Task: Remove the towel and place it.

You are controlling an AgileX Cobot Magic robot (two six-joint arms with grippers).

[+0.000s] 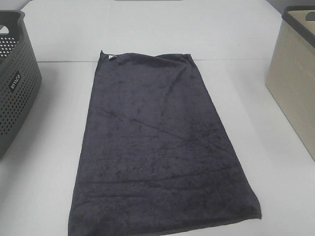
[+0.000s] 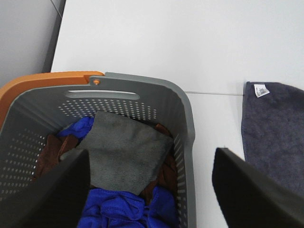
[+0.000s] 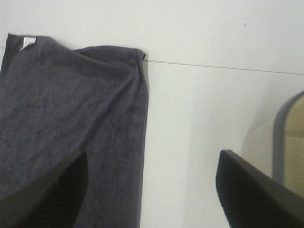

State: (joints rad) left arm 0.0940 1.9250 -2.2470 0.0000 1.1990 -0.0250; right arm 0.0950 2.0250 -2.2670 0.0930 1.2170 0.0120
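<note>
A: Towel position?
B: Towel (image 1: 162, 147) flat on the white counter (image 1: 44, 172), mid-frame, white tag (image 1: 110, 56) at the far-left corner. Grey basket (image 1: 15, 88) to its left, beige bin (image 1: 295, 83) to its right.
A: Tools?
B: Left tool (image 2: 149, 190) spread, empty, over the basket's cloths (image 2: 123, 156). Right tool (image 3: 152, 190) spread, empty, over the towel's edge.

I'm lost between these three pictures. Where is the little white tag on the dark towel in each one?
Exterior high: the white tag is at the towel's far left corner.
Left wrist: the tag is near the right edge, on the towel corner beside the grey basket.
Right wrist: the tag is at the upper left.
Shared landmark: the table seam by that corner.
</note>
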